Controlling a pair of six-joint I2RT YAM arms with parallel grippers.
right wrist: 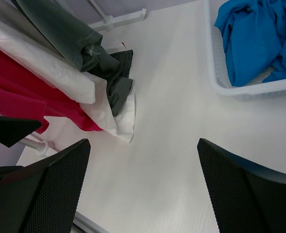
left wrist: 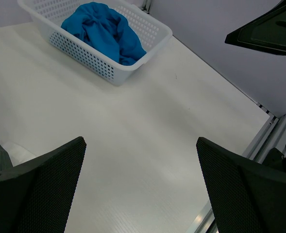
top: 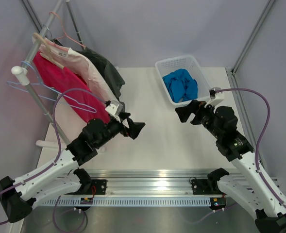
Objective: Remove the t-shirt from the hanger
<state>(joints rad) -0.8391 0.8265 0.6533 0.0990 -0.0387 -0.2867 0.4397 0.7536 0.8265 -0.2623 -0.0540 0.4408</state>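
— Where's the t-shirt [top: 60, 82]?
— Ten o'clock, on its hanger [top: 49, 52], untouched.
— Your hands?
— My left hand [top: 135, 128] and right hand [top: 184, 112] are both spread apart, empty. Reaching is the step; next, I'd grip its hem.

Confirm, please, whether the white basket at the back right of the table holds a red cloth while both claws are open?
Not quite: the cloth in the white basket is blue, not red, as the top external view shows. The basket is at the back right of the table, and the left claw and right claw are open.
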